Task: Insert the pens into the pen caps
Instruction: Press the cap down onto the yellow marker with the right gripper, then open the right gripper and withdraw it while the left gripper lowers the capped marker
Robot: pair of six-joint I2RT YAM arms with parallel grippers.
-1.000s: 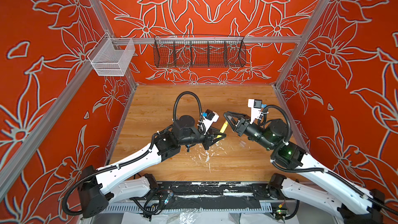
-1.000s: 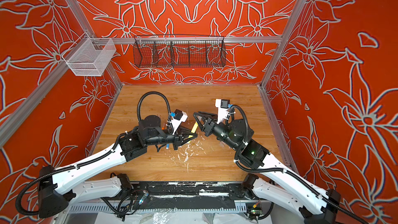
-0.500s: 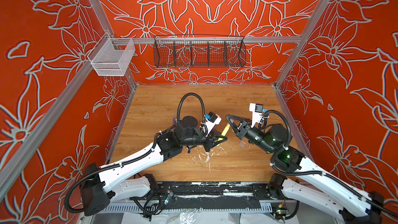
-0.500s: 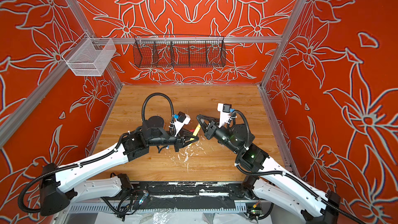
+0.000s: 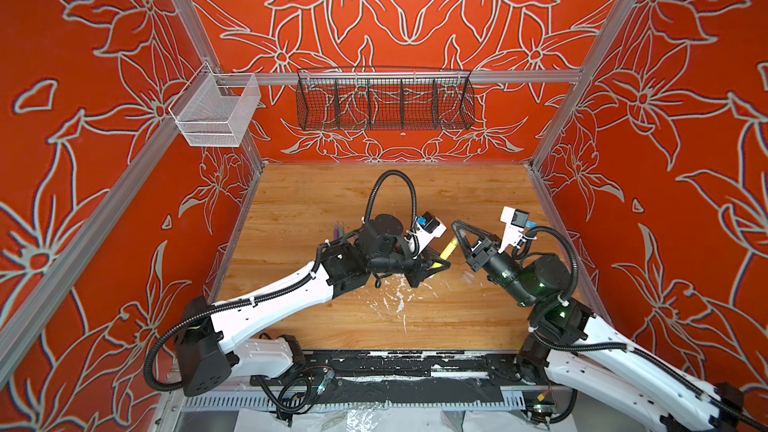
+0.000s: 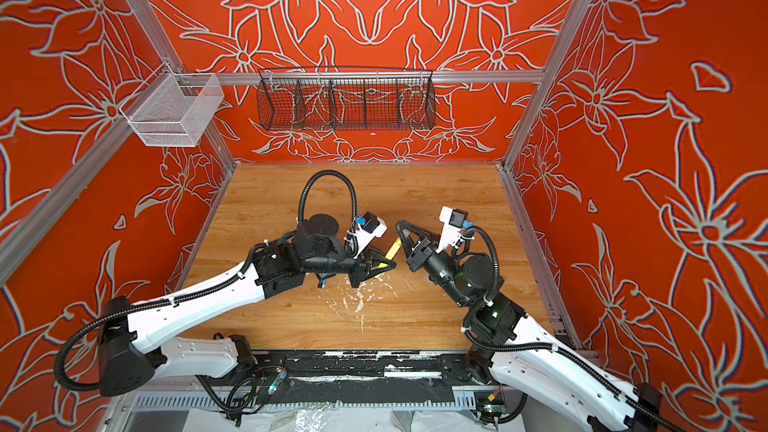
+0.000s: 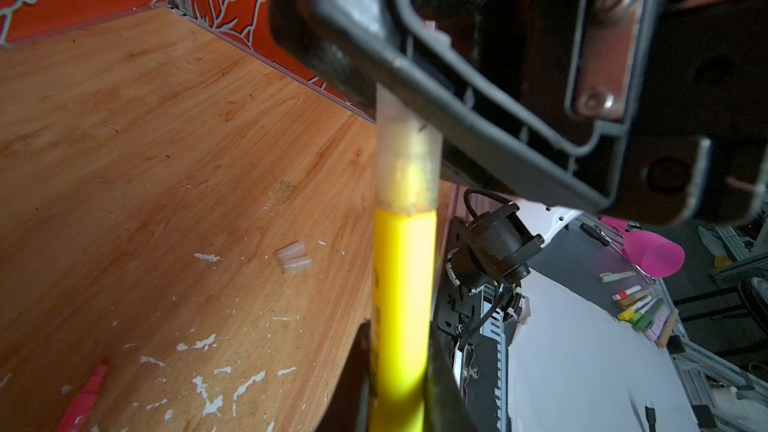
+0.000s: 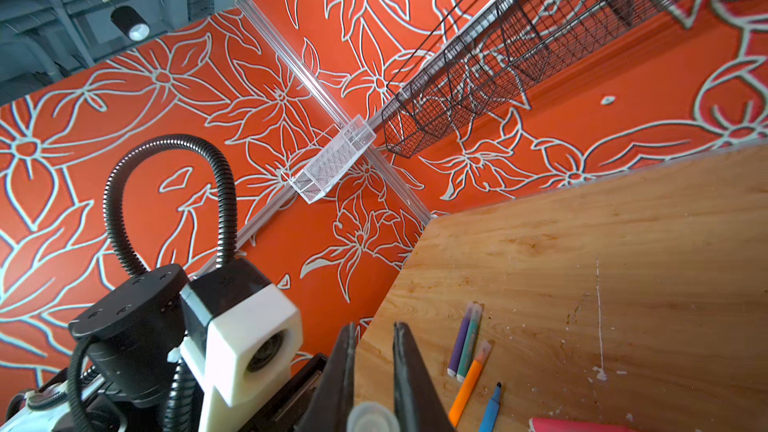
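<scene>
My left gripper [image 5: 435,266] [image 6: 383,268] [image 7: 399,340] is shut on the yellow pen [image 5: 448,249] [image 6: 392,249] [image 7: 403,284] and holds it above the table. A clear pen cap [image 7: 409,151] [image 8: 372,417] covers the pen's tip. My right gripper [image 5: 456,227] [image 6: 399,227] [image 8: 373,328] is shut on that cap. Purple [image 8: 460,342], green [image 8: 469,342] and orange [image 8: 468,384] pens lie together on the wood with clear caps on. A blue pen [image 8: 491,409] shows a bare tip. A pink pen [image 7: 83,401] lies near the middle of the table. Two loose caps [image 7: 294,257] lie side by side.
A black wire basket [image 5: 384,99] hangs on the back wall and a white mesh basket [image 5: 216,112] on the left rail. White paint flecks [image 5: 395,297] mark the wooden table [image 5: 478,193] under the grippers. Orange walls close in three sides.
The right gripper's jaws have closed on the cap at the yellow pen's tip. Both grippers have shifted slightly to the right together.
</scene>
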